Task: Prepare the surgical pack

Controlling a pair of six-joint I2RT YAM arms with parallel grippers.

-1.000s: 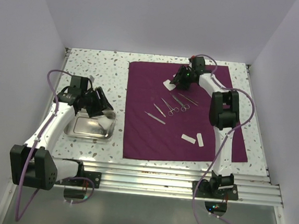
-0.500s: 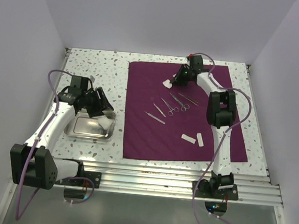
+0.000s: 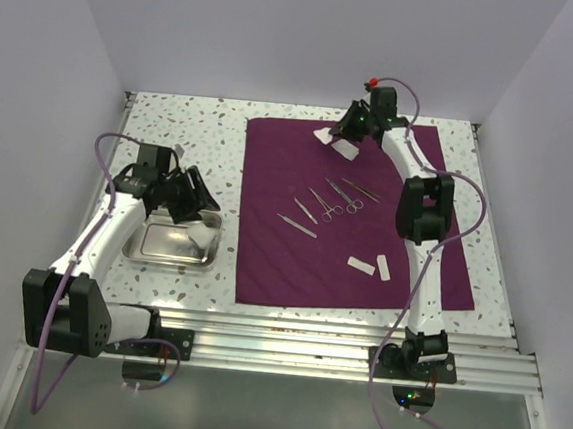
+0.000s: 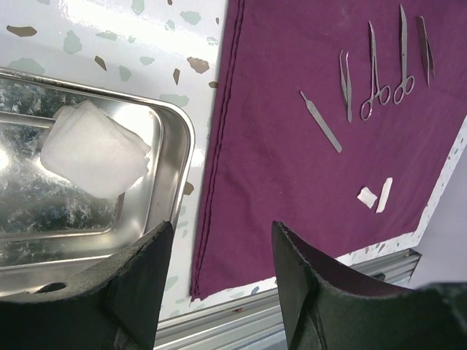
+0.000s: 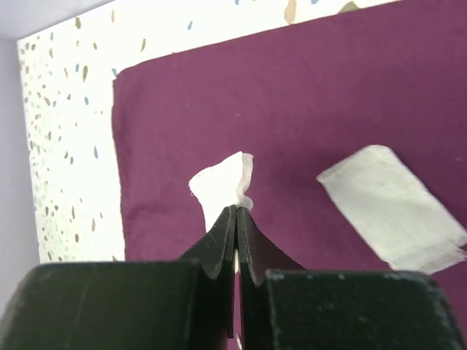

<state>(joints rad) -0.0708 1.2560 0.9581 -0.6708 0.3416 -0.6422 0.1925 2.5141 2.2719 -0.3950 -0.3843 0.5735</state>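
Note:
The dark-purple cloth [image 3: 356,221] lies flat right of centre. My right gripper [image 5: 237,210] is raised over its far edge [image 3: 346,131], shut on a crumpled white gauze square [image 5: 222,184]. A second gauze square [image 5: 390,208] lies flat on the cloth just beside it. Scissors [image 3: 329,206] and tweezers [image 3: 297,225] lie in a row mid-cloth. The steel tray [image 3: 159,254] sits on the left with a gauze stack [image 4: 95,149] in it. My left gripper [image 4: 222,233] hovers open and empty over the tray's right edge [image 3: 192,201].
Two small white strips [image 3: 370,267] lie on the near part of the cloth. White walls close in the speckled table [image 3: 193,131] on three sides. An aluminium rail [image 3: 296,336] runs along the near edge.
My right gripper has shut on a gauze square and lifted it up toward the cloth's far edge. The left arm has not moved.

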